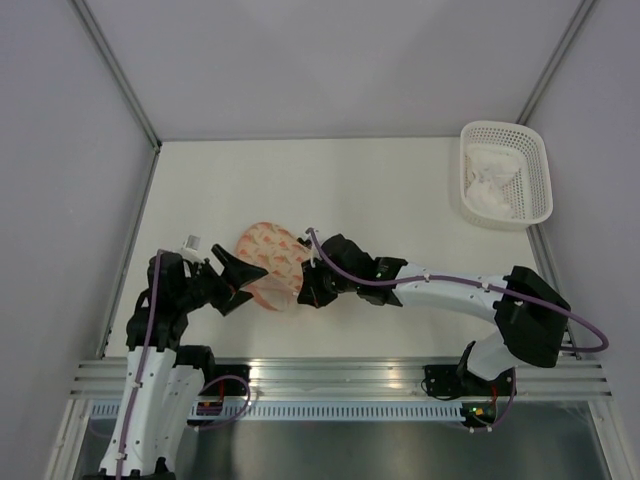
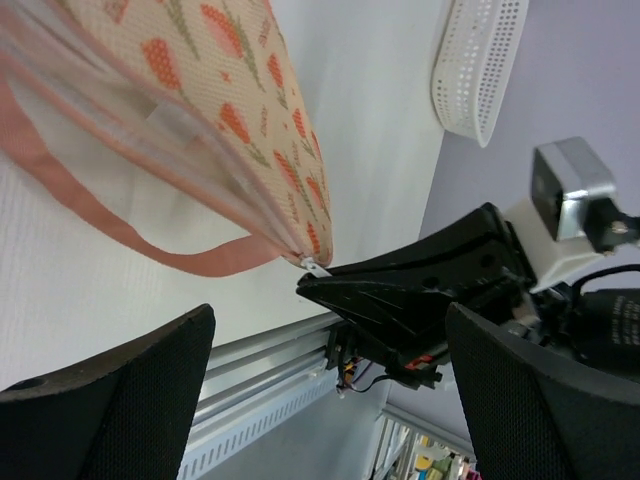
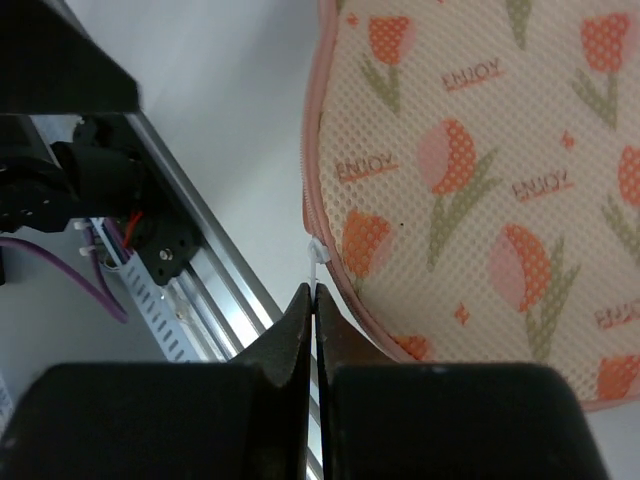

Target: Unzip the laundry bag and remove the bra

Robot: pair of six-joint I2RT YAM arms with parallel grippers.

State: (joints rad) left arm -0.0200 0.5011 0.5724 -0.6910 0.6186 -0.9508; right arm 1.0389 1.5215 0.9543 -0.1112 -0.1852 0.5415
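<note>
A white desk [image 1: 400,200] walled in grey. One laundry bag [image 1: 272,256] lies towards the near left corner, partly unzipped. The right gripper [image 3: 316,300] is clenched on its single white zip pull [image 3: 316,250], so unzipping looks under way. The left gripper [image 1: 243,283] gapes just beside the bag and likely must pin the fabric while the pull is drawn round the seam. No bra shows. One lattice basket [image 1: 540,190] sits at the far right corner
</note>
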